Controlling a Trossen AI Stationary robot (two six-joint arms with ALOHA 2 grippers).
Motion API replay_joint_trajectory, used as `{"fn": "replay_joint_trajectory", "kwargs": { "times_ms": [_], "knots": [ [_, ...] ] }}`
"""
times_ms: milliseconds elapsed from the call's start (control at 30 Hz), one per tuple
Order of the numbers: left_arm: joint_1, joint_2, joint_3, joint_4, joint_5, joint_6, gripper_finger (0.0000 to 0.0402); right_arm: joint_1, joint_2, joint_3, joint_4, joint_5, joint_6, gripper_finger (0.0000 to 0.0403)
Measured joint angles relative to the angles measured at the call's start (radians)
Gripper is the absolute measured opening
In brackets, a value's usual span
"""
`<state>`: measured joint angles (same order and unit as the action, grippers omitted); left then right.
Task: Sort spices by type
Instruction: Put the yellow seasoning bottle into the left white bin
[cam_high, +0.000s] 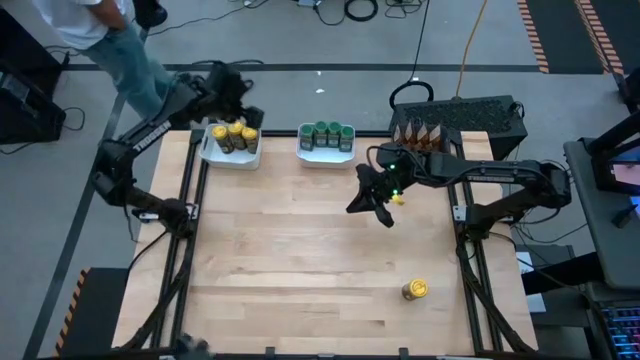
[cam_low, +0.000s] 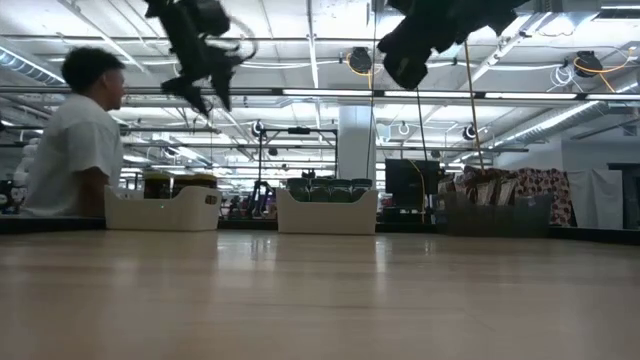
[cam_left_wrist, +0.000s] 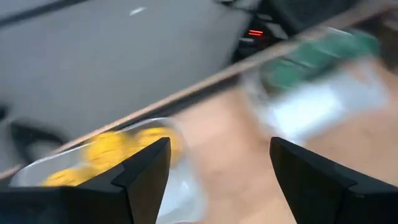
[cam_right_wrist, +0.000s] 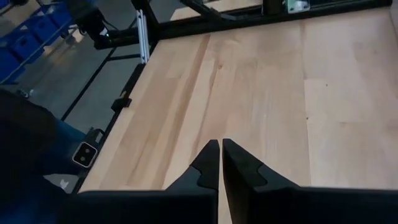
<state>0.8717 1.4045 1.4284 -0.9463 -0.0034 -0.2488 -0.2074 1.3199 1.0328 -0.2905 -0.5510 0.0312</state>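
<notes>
While the left gripper hangs spread and empty above the yellow-lidded jars at the bench's far-left edge, the right gripper hovers mid-bench, fingers pressed together. One yellow-lidded jar stands near the front-right corner.

four yellow-lid jars, four green-lid jars, two white trays.

We can read just one bit of text: white lettering along the left arm in the high view, upper left of the frame, looks like "TROSSEN" but we can't make it out for sure. Jar labels and packets are too small to read.
</notes>
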Motion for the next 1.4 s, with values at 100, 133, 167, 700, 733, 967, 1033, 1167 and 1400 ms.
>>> {"fn": "replay_joint_trajectory", "kwargs": {
  "times_ms": [100, 133, 167, 700, 733, 967, 1033, 1167, 1400],
  "knots": [
    [-0.149, -0.011, 0.000, 0.027, 0.020, 0.020, 0.0279, -0.002, -0.049, 0.000, -0.064, 0.021, 0.014, 0.0000],
    [-0.200, -0.011, -0.004, 0.056, 0.024, 0.021, 0.0279, -0.002, -0.065, 0.000, -0.088, 0.044, 0.016, 0.0000],
    [-0.249, -0.011, -0.010, 0.090, 0.028, 0.021, 0.0279, -0.002, -0.082, 0.000, -0.127, 0.063, 0.017, 0.0000],
    [-0.766, 0.185, -0.066, 0.741, 0.169, 0.020, 0.0279, 0.120, -0.341, -0.001, -0.644, 0.090, 0.266, 0.0000],
    [-0.787, 0.202, -0.066, 0.795, 0.169, 0.022, 0.0279, 0.142, -0.363, -0.001, -0.669, 0.105, 0.288, 0.0000],
    [-0.906, 0.328, -0.066, 1.023, 0.172, 0.124, 0.0279, 0.307, -0.497, -0.001, -0.741, 0.319, 0.581, 0.0000],
    [-0.936, 0.360, -0.066, 1.097, 0.172, 0.139, 0.0279, 0.358, -0.521, -0.001, -0.738, 0.407, 0.672, 0.0000],
    [-1.003, 0.434, -0.066, 1.253, 0.132, 0.132, 0.0279, 0.443, -0.534, -0.001, -0.735, 0.498, 0.807, 0.0000],
    [-1.116, 0.571, 0.022, 1.344, -0.075, 0.079, 0.0279, 0.524, -0.519, -0.001, -0.733, 0.523, 0.908, 0.0000]
  ]
}}
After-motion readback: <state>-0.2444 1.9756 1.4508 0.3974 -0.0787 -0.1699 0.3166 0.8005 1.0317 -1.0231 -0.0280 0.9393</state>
